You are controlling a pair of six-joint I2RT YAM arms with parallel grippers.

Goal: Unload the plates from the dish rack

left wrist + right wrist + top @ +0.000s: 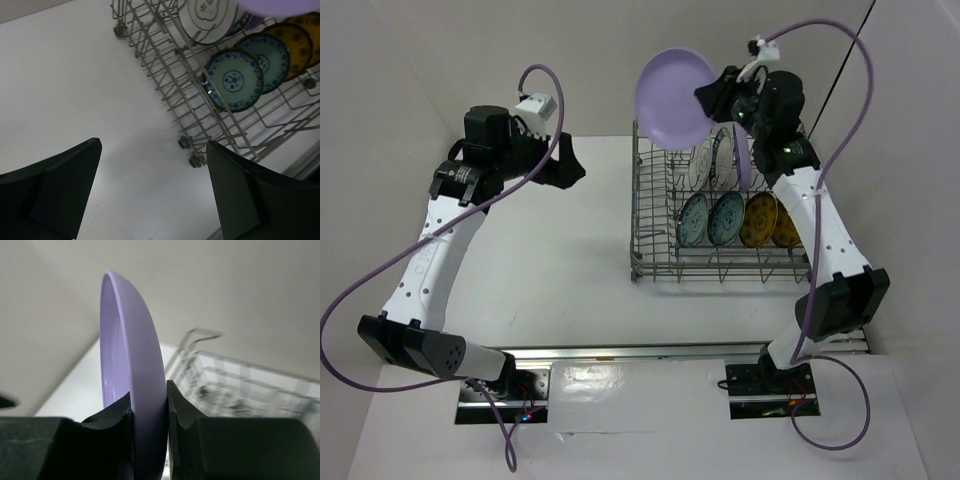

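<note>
My right gripper (713,98) is shut on the rim of a plain lavender plate (673,97) and holds it on edge, high above the far left corner of the grey wire dish rack (654,262). In the right wrist view the fingers (182,412) pinch that plate (127,355). In the rack stand a second lavender plate (745,160), two white plates (712,162), two teal plates (710,218) and two mustard plates (768,221). My left gripper (570,160) is open and empty above the table, left of the rack. Its wrist view shows a teal plate (234,79) and the rack's wheels (185,142).
White walls close in the table on the left, back and right. Metal mounting rails (640,352) run along the near edge by the arm bases. Purple cables (840,60) loop above both arms. The bare white tabletop (570,260) lies left of the rack.
</note>
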